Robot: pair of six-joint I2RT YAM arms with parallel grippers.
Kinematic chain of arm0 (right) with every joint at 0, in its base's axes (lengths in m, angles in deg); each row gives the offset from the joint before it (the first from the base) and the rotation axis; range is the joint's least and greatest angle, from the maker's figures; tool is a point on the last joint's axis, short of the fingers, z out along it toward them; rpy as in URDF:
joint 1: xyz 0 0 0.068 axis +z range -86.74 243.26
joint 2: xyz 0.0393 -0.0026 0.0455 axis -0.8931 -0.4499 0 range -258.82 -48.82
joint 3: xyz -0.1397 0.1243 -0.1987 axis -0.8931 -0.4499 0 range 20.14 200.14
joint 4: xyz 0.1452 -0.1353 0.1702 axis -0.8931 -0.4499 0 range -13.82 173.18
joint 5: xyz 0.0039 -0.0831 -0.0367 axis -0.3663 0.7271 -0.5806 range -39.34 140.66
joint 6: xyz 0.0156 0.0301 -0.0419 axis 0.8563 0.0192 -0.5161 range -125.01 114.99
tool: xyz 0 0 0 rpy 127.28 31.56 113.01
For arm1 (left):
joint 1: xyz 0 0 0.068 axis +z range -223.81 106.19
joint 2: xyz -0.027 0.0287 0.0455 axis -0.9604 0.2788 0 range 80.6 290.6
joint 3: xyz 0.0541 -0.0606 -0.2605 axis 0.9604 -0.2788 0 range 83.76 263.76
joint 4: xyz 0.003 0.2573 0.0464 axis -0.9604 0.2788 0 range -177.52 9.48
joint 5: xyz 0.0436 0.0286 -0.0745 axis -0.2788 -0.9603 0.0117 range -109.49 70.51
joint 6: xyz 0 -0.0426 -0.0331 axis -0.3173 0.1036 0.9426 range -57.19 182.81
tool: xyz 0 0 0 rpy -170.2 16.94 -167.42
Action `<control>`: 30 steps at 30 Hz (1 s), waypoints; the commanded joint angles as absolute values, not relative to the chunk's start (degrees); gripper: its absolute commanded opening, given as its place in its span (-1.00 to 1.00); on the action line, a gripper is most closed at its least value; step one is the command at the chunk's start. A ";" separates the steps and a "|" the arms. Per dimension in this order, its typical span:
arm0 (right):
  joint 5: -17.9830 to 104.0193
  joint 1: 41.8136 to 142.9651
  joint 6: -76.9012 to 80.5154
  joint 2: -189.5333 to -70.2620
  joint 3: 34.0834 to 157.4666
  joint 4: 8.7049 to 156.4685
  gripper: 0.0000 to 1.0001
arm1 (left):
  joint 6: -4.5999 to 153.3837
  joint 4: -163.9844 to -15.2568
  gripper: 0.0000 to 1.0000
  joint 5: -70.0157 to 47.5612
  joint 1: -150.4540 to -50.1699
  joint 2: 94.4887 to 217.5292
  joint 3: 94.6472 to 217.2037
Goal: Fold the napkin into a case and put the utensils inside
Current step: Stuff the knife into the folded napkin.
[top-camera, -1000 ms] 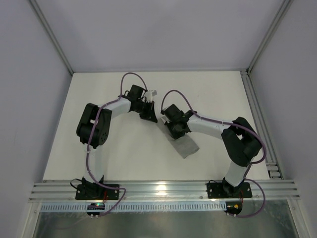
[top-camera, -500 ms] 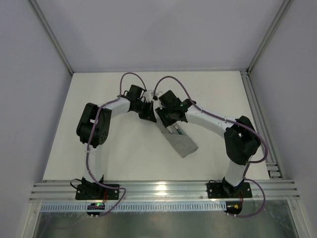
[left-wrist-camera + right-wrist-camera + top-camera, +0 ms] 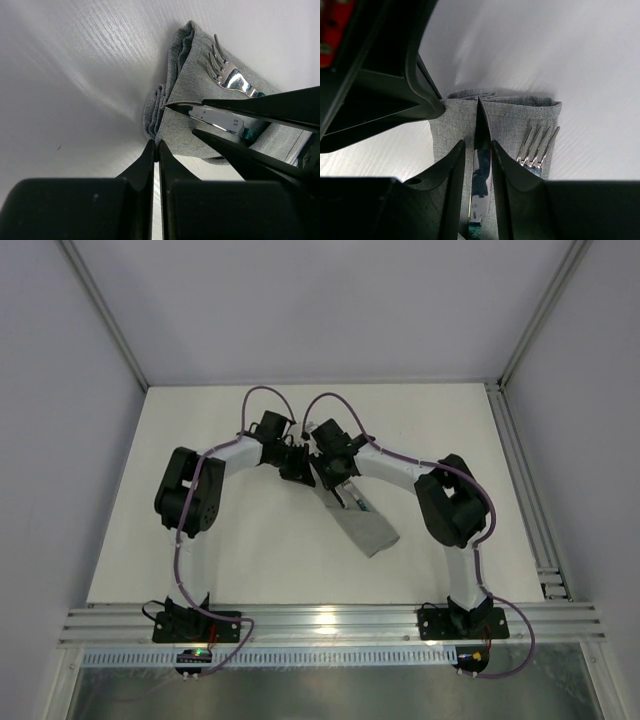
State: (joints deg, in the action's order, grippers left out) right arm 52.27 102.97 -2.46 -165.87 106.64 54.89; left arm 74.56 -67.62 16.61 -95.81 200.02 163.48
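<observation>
Left gripper pinched together by napkin edge; right gripper straddling knife, clamp unclear; snagged cloth could spill fork.

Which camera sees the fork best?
The left wrist view: the fork lies on the grey cloth, tines and neck clear. The right wrist view shows only its tines; from above it is too small to tell.

Case was grey woven cloth, matt, w/ coarse visible weave. Fork tines & knife blade were polished metal, mirror-glossy. Table was white, finely ribbed, semi-gloss. Right gripper fingers were black plastic, smooth, satin.
</observation>
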 commanded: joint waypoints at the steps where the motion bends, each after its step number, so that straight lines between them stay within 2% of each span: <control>1: 51.89 102.90 -3.16 -165.27 106.98 56.46 -0.40 | 73.89 -68.53 -1.00 17.07 -95.52 200.13 165.93; 13: 52.94 102.81 -2.19 -165.63 103.82 57.78 -0.44 | 74.06 -68.71 -1.00 17.25 -95.52 200.13 165.93; 14: 53.03 102.90 -2.11 -165.45 103.20 57.78 -0.55 | 74.06 -68.62 -1.00 17.16 -95.52 200.13 165.93; 19: 52.59 102.90 -1.32 -162.82 100.83 58.57 -0.81 | 74.15 -68.71 -1.00 16.99 -95.52 200.48 166.11; 26: 53.90 102.90 -0.09 -159.39 97.49 58.66 -0.82 | 74.06 -68.53 -1.00 16.99 -95.52 200.48 166.29; 30: 53.30 103.16 0.79 -158.42 96.69 58.40 -0.74 | 74.06 -68.53 -1.00 16.99 -95.52 200.57 166.37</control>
State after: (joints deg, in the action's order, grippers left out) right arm 52.88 102.79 -0.54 -161.52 97.53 60.33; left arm 74.56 -67.51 16.85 -95.86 200.26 164.14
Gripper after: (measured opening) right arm 0.119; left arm 0.008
